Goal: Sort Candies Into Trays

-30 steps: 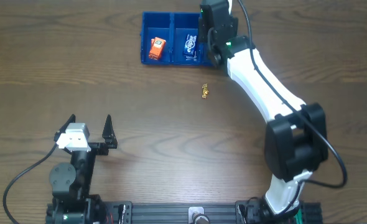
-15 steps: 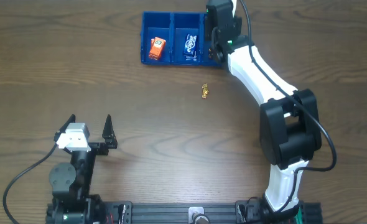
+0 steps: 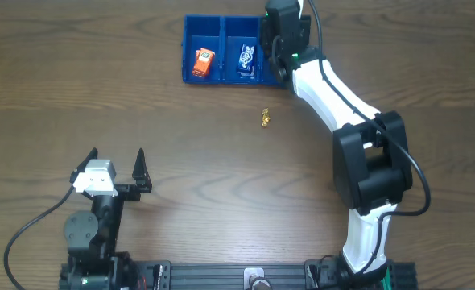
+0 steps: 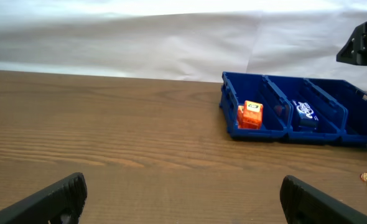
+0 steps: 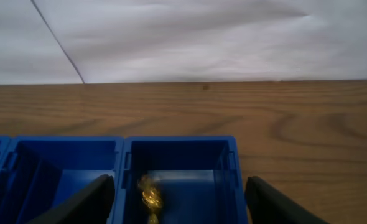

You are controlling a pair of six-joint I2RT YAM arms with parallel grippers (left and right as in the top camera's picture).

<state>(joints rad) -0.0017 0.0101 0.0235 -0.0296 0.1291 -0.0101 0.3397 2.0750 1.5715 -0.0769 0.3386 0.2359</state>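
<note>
A blue three-compartment tray (image 3: 186,50) stands at the table's far side. Its left compartment holds an orange candy (image 3: 204,63), the middle one a blue candy (image 3: 246,58). My right gripper (image 3: 283,39) hangs open over the tray's right compartment (image 5: 177,142). A gold candy (image 5: 149,198) drops into that compartment from between the spreading fingers, just released. Another gold candy (image 3: 265,119) lies loose on the table, a little in front of the tray. My left gripper (image 3: 117,163) stands open near its base, far from the tray (image 4: 233,118), with nothing in it.
Bare wooden tabletop (image 3: 141,105) stretches between the left arm and the tray. The right arm (image 3: 334,89) slants from its base up to the tray's right end. A white backdrop (image 4: 140,37) stands behind the table.
The right arm's elbow has drawn in and up, and its wrist has shifted slightly farther over the tray's right end. The right gripper has released a gold candy into the tray. The left arm and the other candies have not moved.
</note>
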